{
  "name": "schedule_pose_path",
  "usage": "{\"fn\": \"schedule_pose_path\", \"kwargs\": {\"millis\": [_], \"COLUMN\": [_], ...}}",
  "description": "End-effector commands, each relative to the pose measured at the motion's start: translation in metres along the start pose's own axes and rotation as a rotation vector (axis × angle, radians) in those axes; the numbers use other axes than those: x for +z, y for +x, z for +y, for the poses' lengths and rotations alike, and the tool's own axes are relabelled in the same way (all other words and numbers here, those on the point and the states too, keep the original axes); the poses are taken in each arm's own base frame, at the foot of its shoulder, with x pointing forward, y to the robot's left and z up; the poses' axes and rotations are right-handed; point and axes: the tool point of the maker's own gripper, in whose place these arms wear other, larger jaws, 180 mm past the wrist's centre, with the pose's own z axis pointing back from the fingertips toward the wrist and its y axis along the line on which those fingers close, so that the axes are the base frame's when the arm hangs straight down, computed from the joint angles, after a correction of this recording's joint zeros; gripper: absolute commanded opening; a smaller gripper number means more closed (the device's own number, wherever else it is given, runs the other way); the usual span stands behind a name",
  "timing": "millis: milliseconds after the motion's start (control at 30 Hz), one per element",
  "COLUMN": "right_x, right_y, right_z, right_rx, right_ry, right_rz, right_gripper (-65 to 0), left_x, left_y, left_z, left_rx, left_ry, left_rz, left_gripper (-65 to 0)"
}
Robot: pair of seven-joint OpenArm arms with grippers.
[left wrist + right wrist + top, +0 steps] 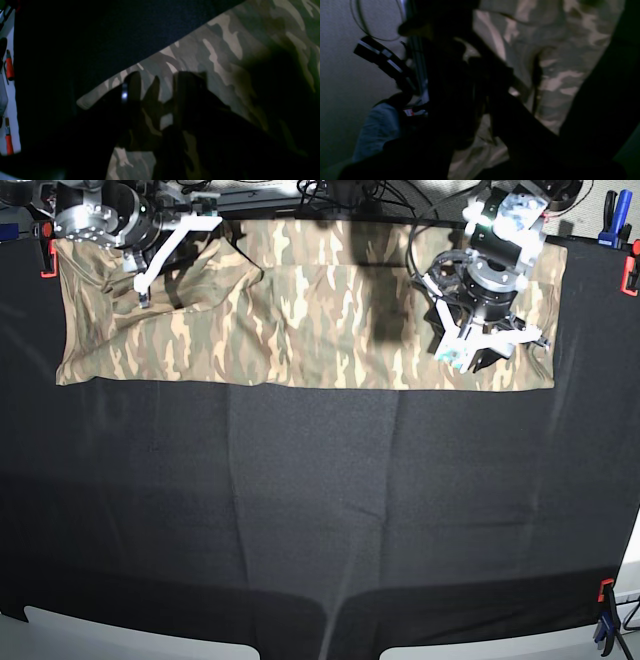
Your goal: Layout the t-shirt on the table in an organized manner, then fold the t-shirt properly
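Camouflage t-shirt (pixel 300 330) lies folded into a long band across the top of the black table (pixel 320 510) in the base view. At upper right, the left gripper (pixel 490 345) stands open over the shirt's end. At upper left, the right gripper (pixel 150 265) is too dark to tell whether it grips.

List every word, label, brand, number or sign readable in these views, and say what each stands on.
None can be read.
A small red and white label shows in the right wrist view beside the dark arm, too blurred to read.
The t-shirt bears only a camouflage pattern, no print.
The table carries no markings.
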Motion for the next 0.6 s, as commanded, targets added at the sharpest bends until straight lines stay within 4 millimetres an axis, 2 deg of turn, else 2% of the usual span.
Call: {"fn": "schedule_pose_path", "kwargs": {"millis": [0, 133, 333, 400, 467, 567], "right_x": [0.001, -0.005, -0.006, -0.006, -0.006, -0.007], "right_y": [-0.004, 0.000, 0.007, 0.006, 0.005, 0.004], "right_z": [-0.004, 0.000, -0.009, -0.009, -0.009, -0.009], "right_rx": [0.018, 0.005, -0.049, -0.051, -0.051, -0.051], "right_ry": [-0.009, -0.001, -0.051, -0.053, -0.053, -0.053], "right_rz": [0.006, -0.045, -0.067, -0.064, -0.058, -0.049], "right_gripper": [-55.9, -55.9, -56.8, -59.6, -65.0, -65.0], "left_x": [0.001, 0.001, 0.001, 0.001, 0.001, 0.001], "left_y": [0.011, 0.011, 0.011, 0.011, 0.011, 0.011], "left_z": [0.008, 0.008, 0.008, 0.008, 0.008, 0.008], "left_rx": [-0.004, -0.004, -0.004, -0.004, -0.004, -0.004], "left_ry": [0.023, 0.023, 0.023, 0.023, 0.023, 0.023], "left_rz": [-0.044, -0.044, -0.044, -0.044, -0.044, -0.044], "left_gripper": [-43.0, -43.0, -43.0, -43.0, -43.1, -43.0]}}
